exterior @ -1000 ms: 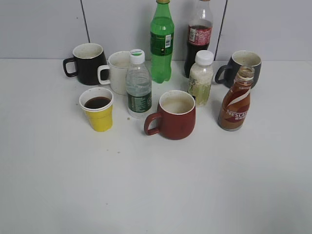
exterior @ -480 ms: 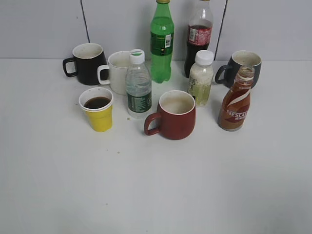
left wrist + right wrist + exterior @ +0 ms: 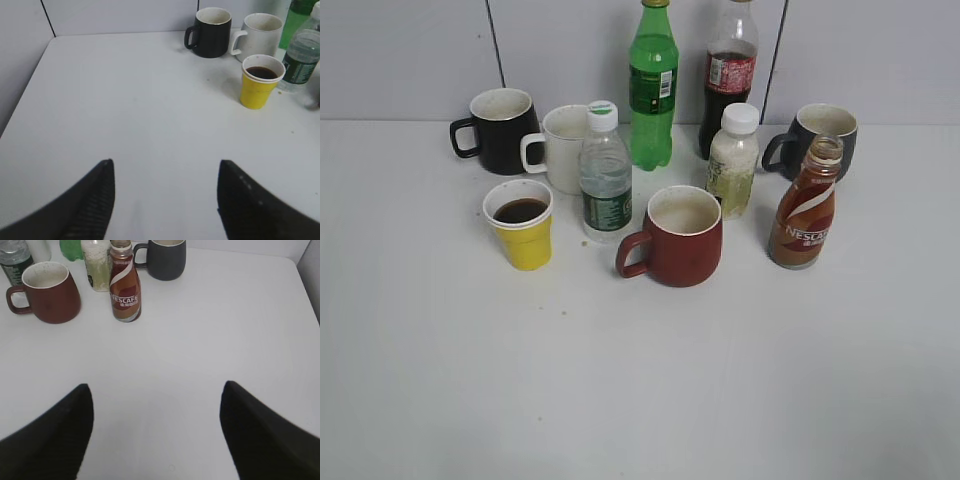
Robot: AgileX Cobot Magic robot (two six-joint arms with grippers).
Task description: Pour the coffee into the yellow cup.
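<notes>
- The yellow cup [image 3: 521, 227] stands left on the tabletop [image 3: 640, 380], dark liquid inside.
- The coffee bottle [image 3: 805, 205] stands upright and uncapped at far right.
- Left tool [image 3: 162, 172] and right tool [image 3: 157, 395] both gape wide, empty, well apart from everything.

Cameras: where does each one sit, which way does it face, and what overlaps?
Exterior: raised in front, slanting down at the table toward the back wall; no robot parts.
Left wrist: behind the open left pincer, facing the yellow cup.
Right wrist: behind the open right pincer, facing the coffee bottle.
Shared: exterior shows both cup and bottle.
</notes>
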